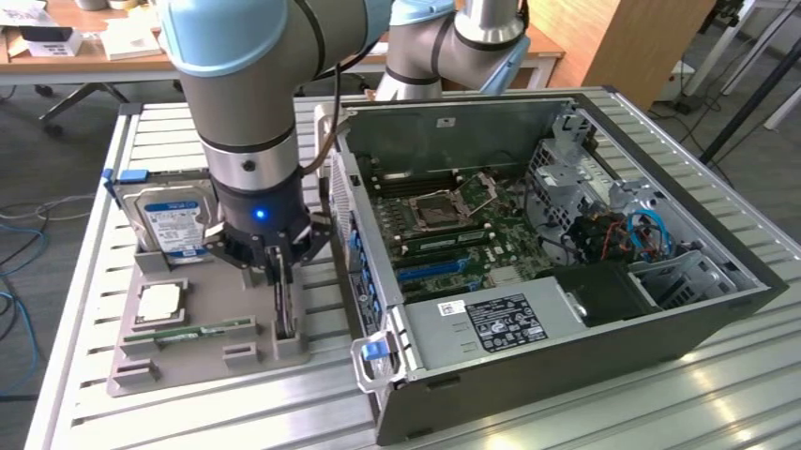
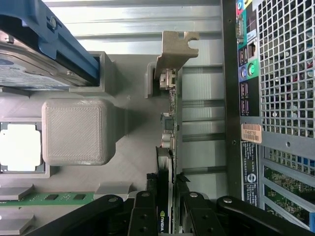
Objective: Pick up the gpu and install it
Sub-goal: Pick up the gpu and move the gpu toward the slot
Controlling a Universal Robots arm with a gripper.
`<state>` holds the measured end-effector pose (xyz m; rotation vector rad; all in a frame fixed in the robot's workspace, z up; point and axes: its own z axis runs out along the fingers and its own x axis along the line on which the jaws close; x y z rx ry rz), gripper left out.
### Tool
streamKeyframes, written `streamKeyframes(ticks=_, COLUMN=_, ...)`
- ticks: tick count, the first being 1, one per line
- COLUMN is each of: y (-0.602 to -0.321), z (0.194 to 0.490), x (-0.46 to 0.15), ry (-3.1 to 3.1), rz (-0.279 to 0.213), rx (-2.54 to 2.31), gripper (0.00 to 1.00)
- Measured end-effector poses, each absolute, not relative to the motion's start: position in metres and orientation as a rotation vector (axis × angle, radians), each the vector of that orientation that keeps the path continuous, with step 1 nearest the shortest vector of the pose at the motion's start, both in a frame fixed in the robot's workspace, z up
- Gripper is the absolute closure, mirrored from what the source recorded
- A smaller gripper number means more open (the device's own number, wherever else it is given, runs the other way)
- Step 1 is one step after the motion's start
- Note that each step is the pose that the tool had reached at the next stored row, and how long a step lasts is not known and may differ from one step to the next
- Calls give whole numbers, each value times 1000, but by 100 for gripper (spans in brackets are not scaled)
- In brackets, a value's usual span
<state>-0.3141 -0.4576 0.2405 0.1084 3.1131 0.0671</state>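
NVIDIA logo (image 2: 161, 220) on the gpu (image 2: 166, 162)

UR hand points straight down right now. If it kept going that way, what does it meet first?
The graphics card, standing on edge in the grey holder. The hand sits right at the card's top edge, possibly touching it; depth is unclear. The holder's base lies below.
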Motion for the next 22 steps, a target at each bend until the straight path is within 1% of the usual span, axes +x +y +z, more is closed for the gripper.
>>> streamKeyframes(ticks=10, y=-458, z=258, x=-314, ry=3113, rz=67, rx=101, gripper=74)
streamKeyframes(ticks=22, y=-458, z=301, x=-314, ry=3114, rz=67, rx=93, gripper=74)
